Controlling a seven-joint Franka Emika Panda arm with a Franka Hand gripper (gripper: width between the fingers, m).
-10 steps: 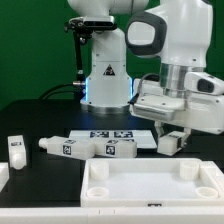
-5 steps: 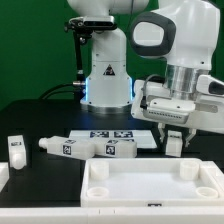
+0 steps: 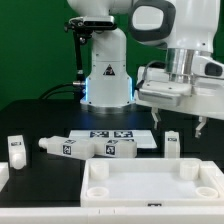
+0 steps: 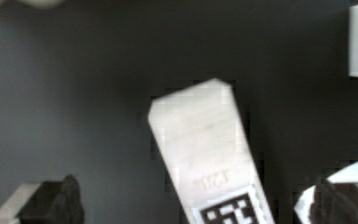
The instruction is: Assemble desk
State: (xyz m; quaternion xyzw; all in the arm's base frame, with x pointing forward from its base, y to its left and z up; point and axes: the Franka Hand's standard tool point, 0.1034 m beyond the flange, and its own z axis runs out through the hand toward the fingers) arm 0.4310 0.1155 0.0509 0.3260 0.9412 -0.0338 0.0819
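A: White plastic, long and narrow: one leg (image 3: 172,143) lies flat on the black bench (image 3: 30,125), just behind the far rim of the tabletop panel (image 3: 150,184), toward the exterior view's right. The gripper (image 3: 178,124) hangs directly above it, jaws spread wide, holding nothing.

B: How would you handle this step?

A: I can't tell whether the leg is meant for a fresh grasp or is to be left lying. Either way, I'd travel vertically. A piece this slim would likely shift from a sideways brush. For a grasp, I'd come down centred, one finger on each flat side, and close low enough to keep it square.

B: Anything crowding it?

A: No. Two more legs (image 3: 65,147) lie end to end beside the marker board (image 3: 118,135). Another piece (image 3: 15,148), probably a leg, lies near the exterior view's left edge. All of these are well apart from the gripper.

B: What does the wrist view add?

A: It looks down on the leg and shows its square tag (image 4: 238,207). The dark fingers (image 4: 48,200) sit either side of the leg with clear gaps, so nothing is touching. The leg also slants across that picture, which hints the jaws aren't square to it, though I wouldn't swear to that. Only the exterior view shows the panel, its raised corner blocks and the spare legs.
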